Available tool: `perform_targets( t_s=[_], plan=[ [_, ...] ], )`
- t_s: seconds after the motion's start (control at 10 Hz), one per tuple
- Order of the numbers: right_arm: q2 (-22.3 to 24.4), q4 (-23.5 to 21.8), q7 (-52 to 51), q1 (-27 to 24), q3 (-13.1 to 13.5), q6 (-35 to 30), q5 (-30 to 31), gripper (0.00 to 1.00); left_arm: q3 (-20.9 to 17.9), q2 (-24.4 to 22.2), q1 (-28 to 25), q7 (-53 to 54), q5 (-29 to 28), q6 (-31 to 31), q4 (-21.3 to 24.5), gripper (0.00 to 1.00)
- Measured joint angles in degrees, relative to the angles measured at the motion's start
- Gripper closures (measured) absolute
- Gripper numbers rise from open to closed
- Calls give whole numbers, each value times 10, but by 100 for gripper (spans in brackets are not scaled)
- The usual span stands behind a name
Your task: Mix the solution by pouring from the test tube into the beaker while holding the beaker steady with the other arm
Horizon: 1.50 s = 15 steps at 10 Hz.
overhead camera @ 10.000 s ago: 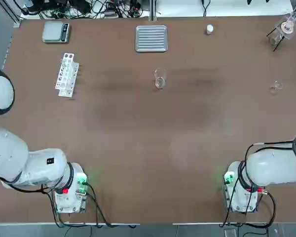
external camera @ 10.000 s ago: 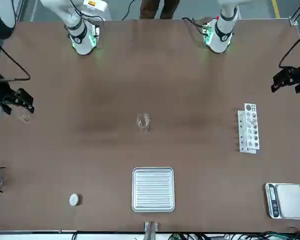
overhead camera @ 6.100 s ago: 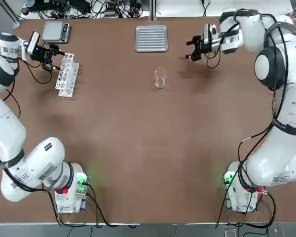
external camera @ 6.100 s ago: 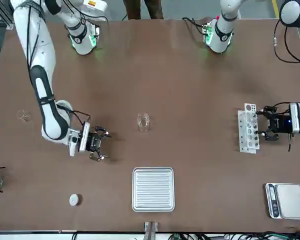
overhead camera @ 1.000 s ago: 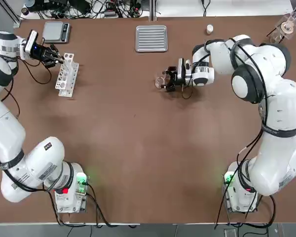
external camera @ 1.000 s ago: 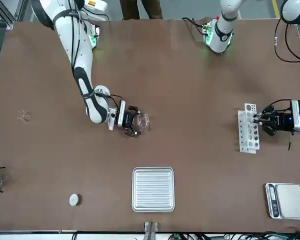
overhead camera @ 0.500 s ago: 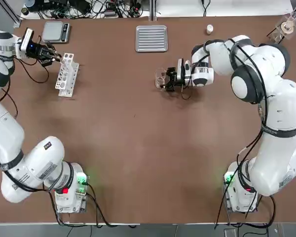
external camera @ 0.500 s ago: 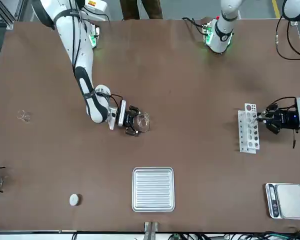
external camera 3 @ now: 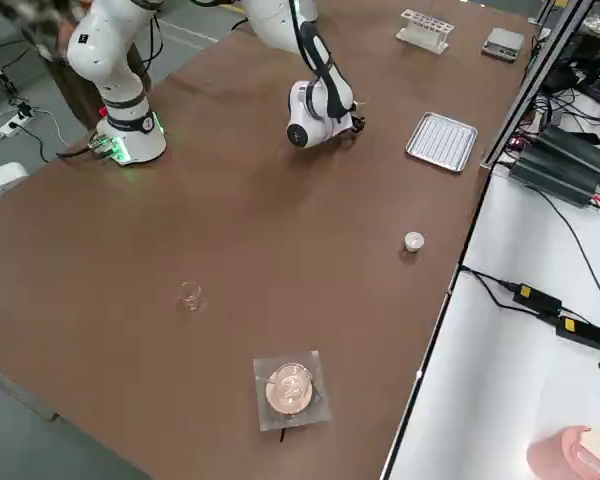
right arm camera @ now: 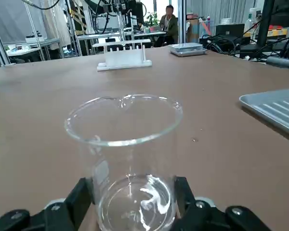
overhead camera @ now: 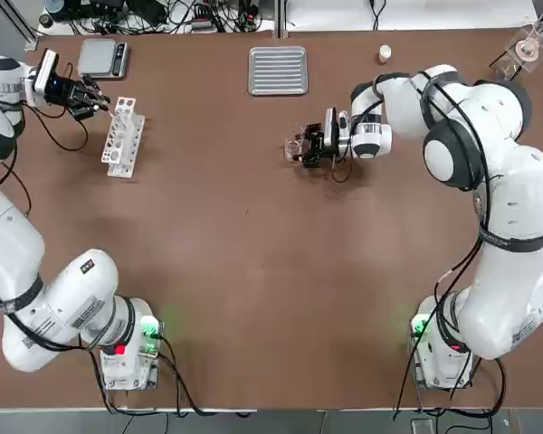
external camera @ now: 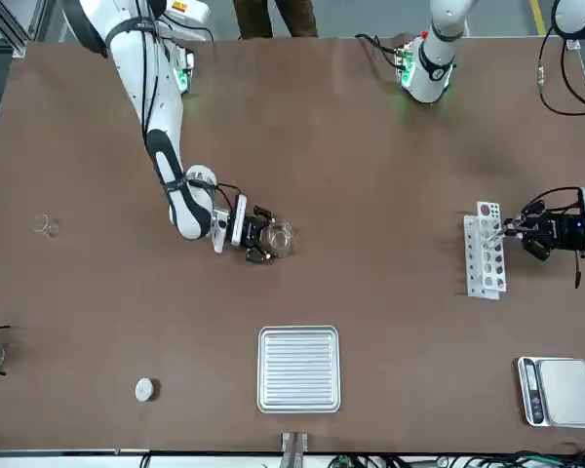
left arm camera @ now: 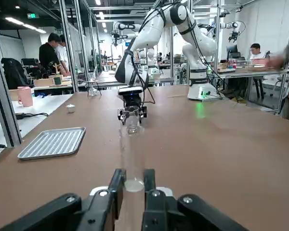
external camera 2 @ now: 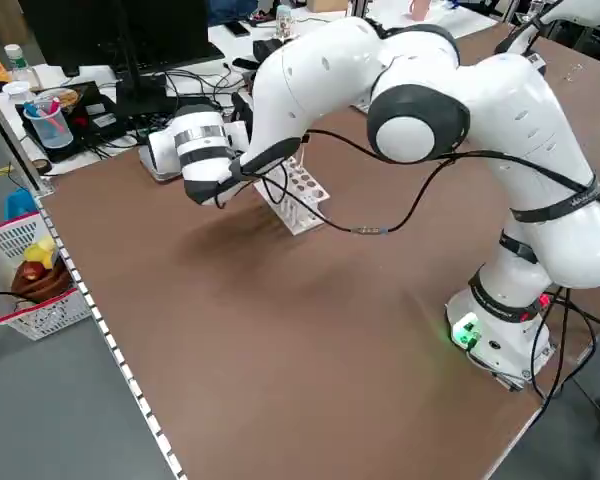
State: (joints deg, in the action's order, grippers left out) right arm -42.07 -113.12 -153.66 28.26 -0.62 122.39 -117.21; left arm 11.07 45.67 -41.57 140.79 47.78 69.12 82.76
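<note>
The beaker stands upright mid-table, clear glass with a pouring lip. My right gripper reaches it from the right and lies low along the table. Its two fingers press the beaker's lower walls, so the gripper is shut on it. At the far left my left gripper is shut on a clear test tube, just left of the white test tube rack. In the front view the same gripper sits beside the rack.
A ribbed metal tray lies at the back centre and a scale at the back left. A white cap and a flask on a stand sit at the back right. A tiny glass piece rests near the right edge.
The right gripper's fingers have closed in onto the beaker's sides. The left gripper has drawn a little to the left, away from the rack, with the test tube.
</note>
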Motion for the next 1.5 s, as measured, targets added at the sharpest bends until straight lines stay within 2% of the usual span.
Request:
perform_targets(
  t_s=[0.7,1.0,1.5],
  plan=[
    [0,0,0,0,0,0,-1,23,1,-28,1,-3,3,-6,1,79],
    [0,0,0,0,1,-1,-1,23,7,-41,8,-60,3,-11,1,79],
    [0,-1,0,0,1,-2,-1,23,8,-83,76,-140,3,14,18,79]
  ],
)
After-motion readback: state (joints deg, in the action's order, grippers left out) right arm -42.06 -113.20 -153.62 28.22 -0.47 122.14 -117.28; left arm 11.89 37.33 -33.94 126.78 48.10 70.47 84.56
